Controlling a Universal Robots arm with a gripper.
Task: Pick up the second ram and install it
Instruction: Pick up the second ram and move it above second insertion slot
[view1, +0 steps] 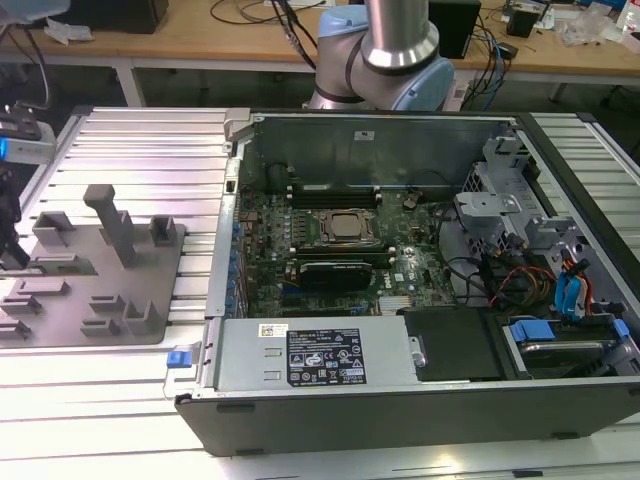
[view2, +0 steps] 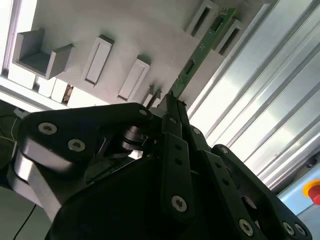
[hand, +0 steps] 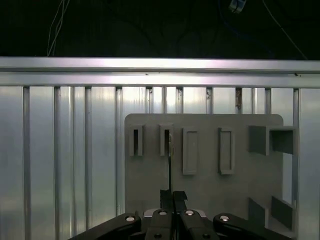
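Now the tool (hand: 172, 193) grips the second ram (view2: 199, 51) at the grey holder (hand: 210, 197).

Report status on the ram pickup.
Claw shut on the second ram. Ram's far end between the grey tray's slot holders. No obstruction seen.

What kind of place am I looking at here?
Probably a robotics lab: a robot arm stands by an open computer case on a slotted table, its gripper shut on the second ram, with cable-strewn workbenches behind.
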